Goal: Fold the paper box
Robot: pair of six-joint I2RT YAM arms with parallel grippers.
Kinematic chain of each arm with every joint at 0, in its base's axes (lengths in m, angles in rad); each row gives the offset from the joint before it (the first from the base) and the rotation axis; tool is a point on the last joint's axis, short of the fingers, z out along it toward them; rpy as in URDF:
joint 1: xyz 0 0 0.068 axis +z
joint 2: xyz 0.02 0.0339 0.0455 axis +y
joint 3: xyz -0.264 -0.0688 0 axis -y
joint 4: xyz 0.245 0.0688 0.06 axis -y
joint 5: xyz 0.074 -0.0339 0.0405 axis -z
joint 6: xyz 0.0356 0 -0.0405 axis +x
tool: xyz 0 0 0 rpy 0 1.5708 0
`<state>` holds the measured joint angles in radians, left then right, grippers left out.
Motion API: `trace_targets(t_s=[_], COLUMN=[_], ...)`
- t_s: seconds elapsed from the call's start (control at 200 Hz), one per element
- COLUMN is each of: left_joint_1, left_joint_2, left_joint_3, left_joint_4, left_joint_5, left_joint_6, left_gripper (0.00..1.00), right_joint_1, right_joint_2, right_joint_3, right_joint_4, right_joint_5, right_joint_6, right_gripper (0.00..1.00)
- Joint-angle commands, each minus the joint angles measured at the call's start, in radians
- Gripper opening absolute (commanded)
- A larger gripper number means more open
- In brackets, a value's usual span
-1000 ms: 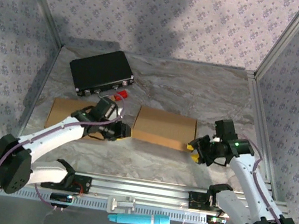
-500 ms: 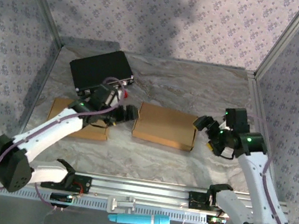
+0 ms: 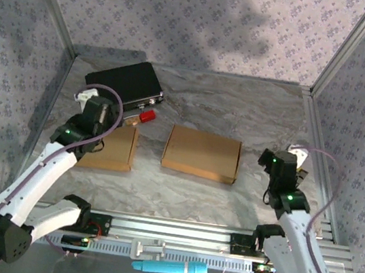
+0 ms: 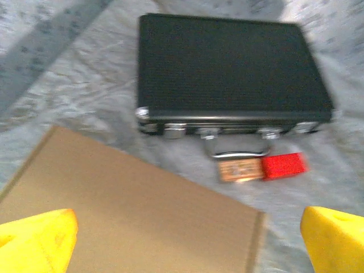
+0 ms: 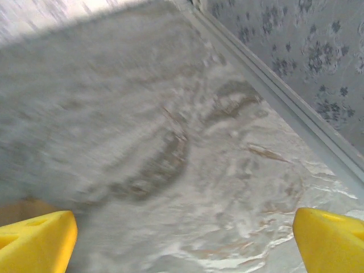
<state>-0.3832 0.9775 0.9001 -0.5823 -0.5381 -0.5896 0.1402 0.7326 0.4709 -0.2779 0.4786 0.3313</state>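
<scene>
Overhead, we start at the left, where the left arm (image 3: 40,170) reaches up along the left side of the marbled table (image 3: 241,111). Its wrist camera shows the left gripper (image 4: 186,239) with its yellow fingertips (image 4: 37,239) spread to opposite edges of the frame, jaws wide and holding nothing. Beneath it lies a flat cardboard box (image 3: 111,148), and we see the gripper hovering over that box's far edge. Just beyond the box sits a black hard case (image 3: 122,86) with metal latches and a handle, lying closed and at a slight angle. A small red tag (image 3: 147,115) lies on the table, just beside the handle and near the box's far right corner. Moving to the middle, we find the paper box (image 3: 202,154), a brown closed flat pack lying alone on the table, well apart from both grippers. Below it, beyond the aluminium rail (image 3: 175,231), lies a teal tool (image 3: 170,268). To the right, the right arm (image 3: 294,215) stands near the table's right edge. The right gripper (image 5: 182,239) is likewise spread wide and empty, over bare marbled surface close to the metal frame post (image 5: 273,91) and the patterned wall (image 5: 307,45). A brown sliver shows at the lower left of that blurred wrist view; we cannot tell what it is.
</scene>
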Motion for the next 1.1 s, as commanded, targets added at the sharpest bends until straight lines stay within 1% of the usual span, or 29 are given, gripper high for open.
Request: trace_targets(t_s=[0.0, 0.095, 0.215, 0.235, 0.265, 0.3, 0.36, 0.42, 0.47, 0.515, 0.55, 0.565, 0.605, 0.645, 0.69, 0.73, 0.785, 0.834, 0.904, 0.954, 1.004, 1.094], left_joint_1=[0.014, 0.021, 0.027, 0.027, 0.029, 0.030, 0.031, 0.033, 0.036, 0.041, 0.043, 0.044, 0.045, 0.049, 0.060, 0.074, 0.107, 0.152, 0.223, 0.263, 0.286, 0.310], left_joint_2=[-0.020, -0.033, -0.019, -0.016, -0.011, -0.009, -0.008, -0.011, -0.012, -0.015, -0.018, -0.020, -0.027, -0.033, -0.039, -0.041, -0.039, -0.035, -0.022, 0.008, 0.069, 0.205], left_joint_3=[-0.063, -0.092, -0.098, -0.097, -0.098, -0.098, -0.103, -0.114, -0.127, -0.143, -0.154, -0.159, -0.174, -0.193, -0.212, -0.226, -0.249, -0.288, -0.358, -0.398, -0.417, -0.421], left_joint_4=[0.057, 0.084, 0.084, 0.084, 0.084, 0.083, 0.085, 0.097, 0.113, 0.134, 0.153, 0.162, 0.184, 0.209, 0.238, 0.261, 0.306, 0.386, 0.541, 0.657, 0.747, 0.846], left_joint_5=[-0.132, -0.130, -0.118, -0.115, -0.106, -0.098, -0.084, -0.071, -0.056, -0.039, -0.005, 0.004, 0.015, 0.015, 0.015, 0.014, 0.024, 0.052, 0.134, 0.191, 0.207, 0.221], left_joint_6=[0.109, 0.136, 0.178, 0.190, 0.207, 0.223, 0.250, 0.271, 0.290, 0.318, 0.337, 0.343, 0.354, 0.364, 0.384, 0.398, 0.422, 0.453, 0.476, 0.486, 0.498, 0.518], left_gripper=[1.00, 1.00, 1.00, 1.00, 1.00, 1.00, 1.00, 1.00, 1.00, 1.00, 1.00, 1.00, 1.00, 1.00, 1.00, 1.00, 1.00, 1.00, 1.00, 1.00, 1.00, 1.00], right_joint_1=[-0.062, -0.082, -0.104, -0.107, -0.116, -0.120, -0.140, -0.152, -0.170, -0.179, -0.180, -0.179, -0.178, -0.168, -0.151, -0.141, -0.141, -0.140, -0.145, -0.145, -0.146, -0.145], right_joint_2=[0.124, 0.243, 0.422, 0.443, 0.461, 0.501, 0.561, 0.635, 0.704, 0.769, 0.798, 0.791, 0.768, 0.789, 0.779, 0.791, 0.782, 0.786, 0.785, 0.787, 0.784, 0.785], right_joint_3=[-0.055, -0.102, -0.116, -0.118, -0.101, -0.115, -0.119, -0.106, -0.095, -0.118, -0.135, -0.133, -0.111, -0.116, -0.095, -0.098, -0.096, -0.097, -0.097, -0.097, -0.097, -0.097], right_joint_4=[0.356, 0.532, 0.649, 0.694, 0.677, 0.797, 0.917, 1.000, 1.031, 1.125, 1.208, 1.200, 1.110, 1.161, 1.096, 1.132, 1.109, 1.118, 1.118, 1.114, 1.113, 1.114], right_joint_5=[0.014, -0.059, -0.114, -0.123, -0.163, -0.184, -0.258, -0.299, -0.334, -0.347, -0.353, -0.350, -0.345, -0.321, -0.278, -0.265, -0.264, -0.262, -0.272, -0.273, -0.273, -0.273], right_joint_6=[-0.192, -0.212, -0.221, -0.256, -0.246, -0.271, -0.285, -0.324, -0.313, -0.306, -0.312, -0.312, -0.310, -0.317, -0.319, -0.327, -0.325, -0.327, -0.326, -0.326, -0.325, -0.325], right_gripper=[0.99, 0.99, 0.99, 0.99, 0.99, 0.99, 0.99, 0.99, 0.99, 0.99, 0.99, 0.99, 0.99, 0.99, 0.99, 0.99, 0.99, 0.99, 0.99, 0.99, 0.99, 0.99])
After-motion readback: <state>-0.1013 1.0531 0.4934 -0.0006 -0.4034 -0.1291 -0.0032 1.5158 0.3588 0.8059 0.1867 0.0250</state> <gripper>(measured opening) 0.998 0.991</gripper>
